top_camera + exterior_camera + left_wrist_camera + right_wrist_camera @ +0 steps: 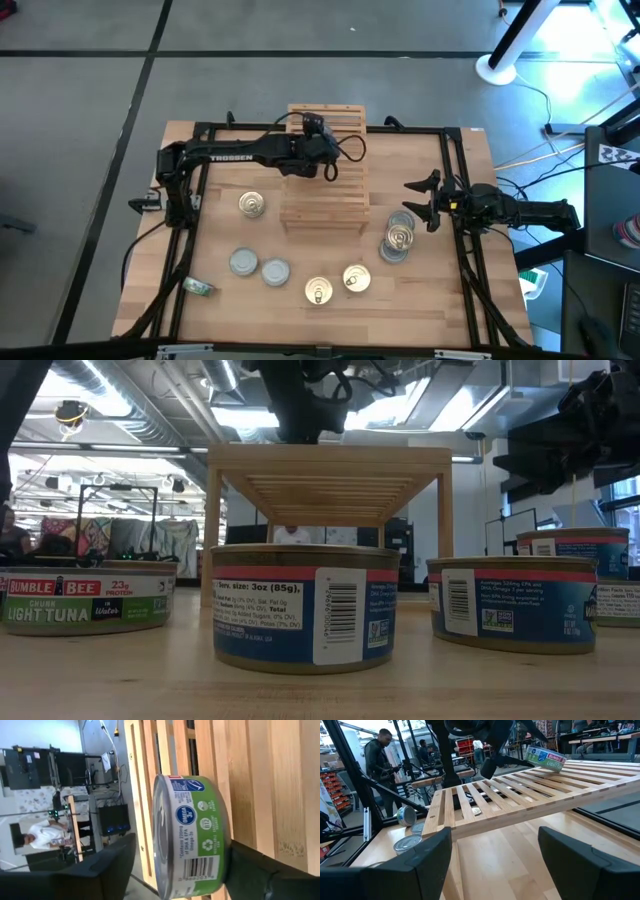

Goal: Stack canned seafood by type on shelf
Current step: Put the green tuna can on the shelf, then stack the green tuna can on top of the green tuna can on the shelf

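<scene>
Left gripper (165, 870) spread around green-labelled can (192, 835) on shelf (325, 170) | judged step: release; lift straight clear so the can does not shift | right gripper (425, 200) spread, waiting beside stacked cans (398, 238)

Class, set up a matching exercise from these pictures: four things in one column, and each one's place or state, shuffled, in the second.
Things
1. green-labelled round tin
2. light-wood slatted shelf
3. left gripper
4. right gripper

Places or states
A. open, on the table's right side, beside stacked tins
B. stands at the middle back of the butcher-block table
C. lies on the shelf's slats, between dark fingers
D. open, above the shelf, around a tin

Pairs: 1-C, 2-B, 3-D, 4-A
</scene>
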Robot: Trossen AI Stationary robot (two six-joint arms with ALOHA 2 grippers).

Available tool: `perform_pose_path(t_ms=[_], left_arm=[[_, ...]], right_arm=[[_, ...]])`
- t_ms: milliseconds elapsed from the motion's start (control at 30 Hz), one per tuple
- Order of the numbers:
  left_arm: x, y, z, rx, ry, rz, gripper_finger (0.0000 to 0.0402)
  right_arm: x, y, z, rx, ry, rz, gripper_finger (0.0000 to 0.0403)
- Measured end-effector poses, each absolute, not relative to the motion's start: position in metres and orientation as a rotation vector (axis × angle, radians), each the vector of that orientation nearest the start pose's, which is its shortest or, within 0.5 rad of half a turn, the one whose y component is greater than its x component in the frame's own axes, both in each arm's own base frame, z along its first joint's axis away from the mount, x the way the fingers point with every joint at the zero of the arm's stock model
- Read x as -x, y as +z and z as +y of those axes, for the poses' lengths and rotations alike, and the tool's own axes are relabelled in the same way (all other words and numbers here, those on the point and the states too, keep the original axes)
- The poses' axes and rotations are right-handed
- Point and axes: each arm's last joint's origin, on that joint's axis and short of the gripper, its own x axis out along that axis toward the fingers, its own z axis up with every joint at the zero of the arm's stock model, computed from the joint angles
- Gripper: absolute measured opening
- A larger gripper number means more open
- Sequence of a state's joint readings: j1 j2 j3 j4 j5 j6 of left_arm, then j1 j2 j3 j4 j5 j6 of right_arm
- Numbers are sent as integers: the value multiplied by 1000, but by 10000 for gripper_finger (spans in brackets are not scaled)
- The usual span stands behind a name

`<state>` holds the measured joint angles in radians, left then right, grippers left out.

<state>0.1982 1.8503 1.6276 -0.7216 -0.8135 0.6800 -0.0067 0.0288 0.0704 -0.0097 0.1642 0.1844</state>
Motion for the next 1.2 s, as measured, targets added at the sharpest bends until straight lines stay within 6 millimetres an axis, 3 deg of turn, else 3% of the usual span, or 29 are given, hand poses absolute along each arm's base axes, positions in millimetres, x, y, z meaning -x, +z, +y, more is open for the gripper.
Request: perform_pose_path(t_ms=[333,733,967,1200], left_arm=[[-388,291,79,-928,526,1226,272],[-380,286,69,-984,434,1337,269],[-373,299,60,-989,435,1300,269],[-356,320,30,-934,442,1227,269]], right_arm=[[-95,184,-5,-187,-167,-47,294],[-95,182,-5,-185,-170,-26,294],[-95,182,-5,-185,-170,-25,294],[-95,182,-5,-185,-170,-18,294]])
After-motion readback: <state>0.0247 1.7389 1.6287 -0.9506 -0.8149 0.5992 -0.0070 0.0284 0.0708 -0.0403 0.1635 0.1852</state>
